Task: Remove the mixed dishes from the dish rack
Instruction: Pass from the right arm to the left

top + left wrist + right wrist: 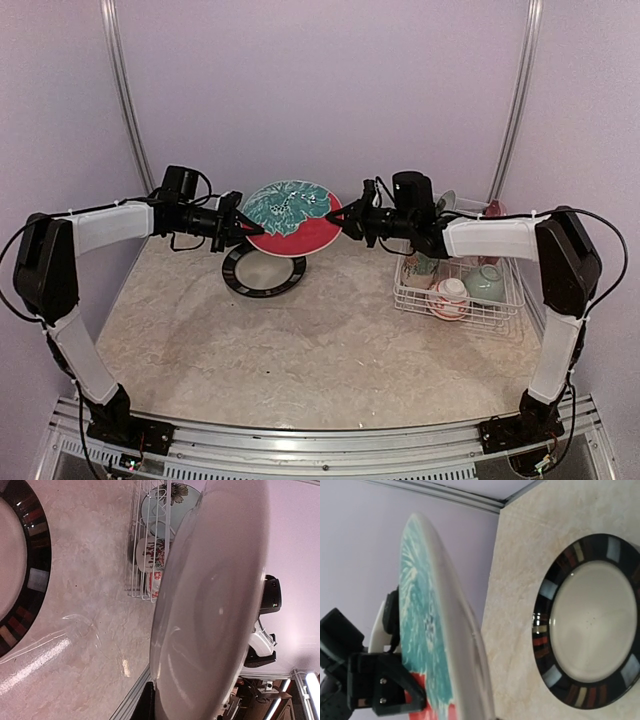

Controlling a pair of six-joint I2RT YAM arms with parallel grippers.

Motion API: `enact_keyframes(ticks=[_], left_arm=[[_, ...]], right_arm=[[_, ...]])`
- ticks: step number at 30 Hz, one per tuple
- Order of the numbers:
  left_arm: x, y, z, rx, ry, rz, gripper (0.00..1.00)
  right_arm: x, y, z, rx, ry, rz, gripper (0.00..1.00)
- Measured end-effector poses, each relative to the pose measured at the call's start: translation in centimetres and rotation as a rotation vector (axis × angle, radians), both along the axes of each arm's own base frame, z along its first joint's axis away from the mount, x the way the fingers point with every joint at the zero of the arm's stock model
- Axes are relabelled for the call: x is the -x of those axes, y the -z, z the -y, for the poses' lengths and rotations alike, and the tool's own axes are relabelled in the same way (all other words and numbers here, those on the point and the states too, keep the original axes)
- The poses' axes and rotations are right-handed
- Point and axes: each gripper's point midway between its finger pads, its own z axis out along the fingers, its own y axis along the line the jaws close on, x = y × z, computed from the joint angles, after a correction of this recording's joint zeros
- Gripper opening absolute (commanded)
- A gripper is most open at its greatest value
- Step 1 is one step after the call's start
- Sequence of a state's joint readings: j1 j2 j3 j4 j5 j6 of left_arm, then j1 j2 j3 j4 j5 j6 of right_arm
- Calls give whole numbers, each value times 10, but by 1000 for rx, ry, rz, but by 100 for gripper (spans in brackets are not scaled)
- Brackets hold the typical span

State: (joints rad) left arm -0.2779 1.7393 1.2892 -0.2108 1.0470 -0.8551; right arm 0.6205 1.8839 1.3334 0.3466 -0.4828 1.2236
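Observation:
The red-teal floral plate (290, 218) hangs above the table between both arms, tilted toward the camera. My left gripper (243, 226) is shut on its left rim, and my right gripper (337, 222) is shut on its right rim. The left wrist view is filled by the plate's pale underside (215, 605), with one black finger (142, 705) against its edge. In the right wrist view the plate's teal face (425, 630) shows edge-on. The white wire dish rack (405, 297) stands at the right, holding a mint green bowl (487, 283), a white-pink bowl (449, 297) and a patterned mug (420, 266).
A black-rimmed plate (240, 283) with a pale centre lies flat on the table just below the held plate; its rim (545, 625) also shows in the right wrist view. The rack (137, 555) sits near the right wall. Purple walls close in the back and sides.

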Motion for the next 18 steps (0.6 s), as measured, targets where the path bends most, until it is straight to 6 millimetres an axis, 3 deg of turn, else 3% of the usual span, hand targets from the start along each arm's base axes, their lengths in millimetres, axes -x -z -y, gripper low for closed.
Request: enact_keyframes(ticks=[5, 11, 18], left_arm=[[-1, 10, -7, -26, -28, -56, 0], [-11, 27, -31, -95, -128, -125, 0], [-30, 49, -70, -180, -271, -184, 0]], right_arm=[[0, 3, -3, 20, -3, 32, 37], [-6, 7, 1, 91, 22, 81, 77], [-11, 12, 10, 179, 64, 124, 92]])
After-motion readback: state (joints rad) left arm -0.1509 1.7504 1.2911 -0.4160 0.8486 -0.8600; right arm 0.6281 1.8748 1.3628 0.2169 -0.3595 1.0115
